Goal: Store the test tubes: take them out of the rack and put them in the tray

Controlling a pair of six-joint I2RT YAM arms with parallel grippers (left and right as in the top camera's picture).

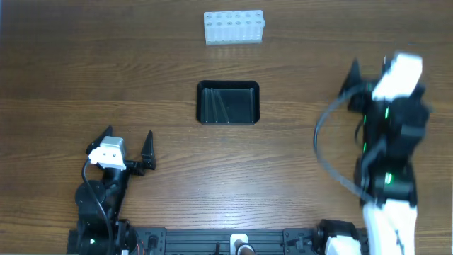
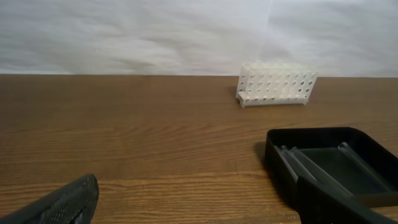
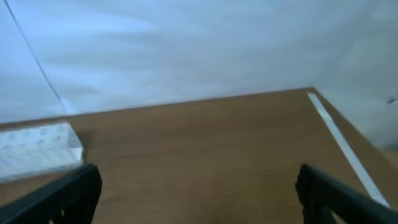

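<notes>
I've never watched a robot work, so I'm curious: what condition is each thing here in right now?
rack: upright, looks empty.
test tubes: lying flat in the tray.
tray: holding the test tubes.
left gripper: open, empty.
right gripper: open, empty.

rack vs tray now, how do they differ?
The rack is white and full of holes; the tray is black and solid-walled. The rack stands far back on the table, the tray at its middle. The tray holds tubes lying flat; the rack shows none. Both are rectangular.
</notes>
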